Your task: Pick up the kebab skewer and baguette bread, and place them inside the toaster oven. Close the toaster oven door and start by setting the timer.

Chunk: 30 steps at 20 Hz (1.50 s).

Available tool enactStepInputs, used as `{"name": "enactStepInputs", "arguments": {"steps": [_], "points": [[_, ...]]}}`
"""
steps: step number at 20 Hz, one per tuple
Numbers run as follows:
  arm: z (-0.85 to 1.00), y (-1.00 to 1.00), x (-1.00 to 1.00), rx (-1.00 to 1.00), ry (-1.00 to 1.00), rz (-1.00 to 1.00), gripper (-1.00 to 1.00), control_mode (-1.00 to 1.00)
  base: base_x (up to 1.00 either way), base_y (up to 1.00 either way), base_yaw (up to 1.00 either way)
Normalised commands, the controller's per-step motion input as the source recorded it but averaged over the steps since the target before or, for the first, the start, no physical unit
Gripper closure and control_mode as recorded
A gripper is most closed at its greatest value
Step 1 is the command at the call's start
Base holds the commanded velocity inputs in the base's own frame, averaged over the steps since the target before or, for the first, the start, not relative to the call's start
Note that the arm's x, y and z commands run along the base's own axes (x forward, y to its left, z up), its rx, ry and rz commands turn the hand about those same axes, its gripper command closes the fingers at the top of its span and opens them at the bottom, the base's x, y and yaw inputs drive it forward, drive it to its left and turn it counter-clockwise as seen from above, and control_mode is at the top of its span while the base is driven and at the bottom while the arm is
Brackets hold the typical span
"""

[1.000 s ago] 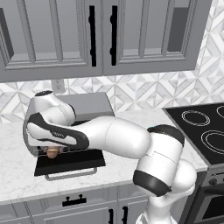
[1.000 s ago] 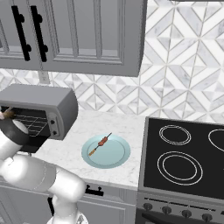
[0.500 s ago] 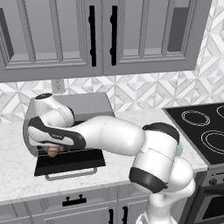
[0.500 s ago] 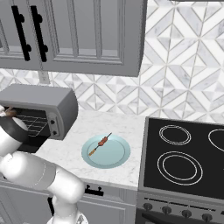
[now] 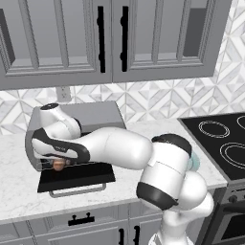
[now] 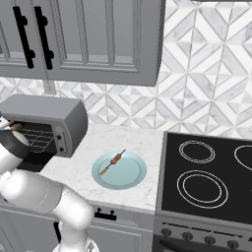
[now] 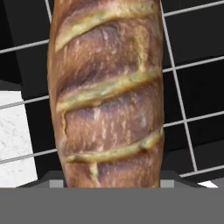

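1. The toaster oven (image 5: 95, 117) stood on the marble bench (image 6: 133, 142) against the tiled wall, and everything below is placed from it.
2. Its door (image 5: 76, 177) lay dropped flat in front of the opening, with the silver bar handle (image 5: 79, 190) along the near edge.
3. The white arm (image 5: 115, 150) reached across into the oven's mouth, its wrist blocking most of the opening in the left base view.
4. The baguette bread (image 7: 107, 92) sat at the oven's mouth over the wire rack (image 7: 183, 65); a small brown end of it peeked out under the wrist (image 5: 58, 164).
5. From the hand view the loaf ran lengthwise away from the claw, its slashed crust crossing the dark interior and the rack wires.
6. The claw's tips were hidden behind the loaf, so I could not tell whether it was gripping the bread or had let go.
7. The kebab skewer (image 6: 112, 162) lay well to the right of the oven, on a pale blue plate (image 6: 133, 174) on the bench.
8. The plate sat between the oven and the black stovetop (image 6: 206, 172).
9. Grey cabinets (image 6: 83, 39) hung above the oven.
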Motion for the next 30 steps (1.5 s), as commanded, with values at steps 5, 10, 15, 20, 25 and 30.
{"name": "enactStepInputs", "arguments": {"steps": [5,10,15,20,25,30], "points": [[-0.01,0.02,0.16,0.0,0.0,0.01,1.0,-1.0,0.0,0.0,0.0],[-0.13,0.06,0.0,0.0,0.0,0.01,1.0,-1.0,0.0,0.0,0.0],[-0.29,0.0,-0.04,0.0,-0.03,0.0,-1.0,-1.0,0.0,0.0,0.0],[-0.18,0.0,-0.3,0.0,-0.04,0.0,-1.0,-1.0,0.0,0.0,0.0],[-0.27,0.0,-0.64,0.0,0.0,0.0,-1.0,-1.0,0.0,0.0,0.0],[-0.09,-0.05,-0.38,0.0,0.0,0.0,-1.0,-1.0,0.0,0.0,0.0]]}}
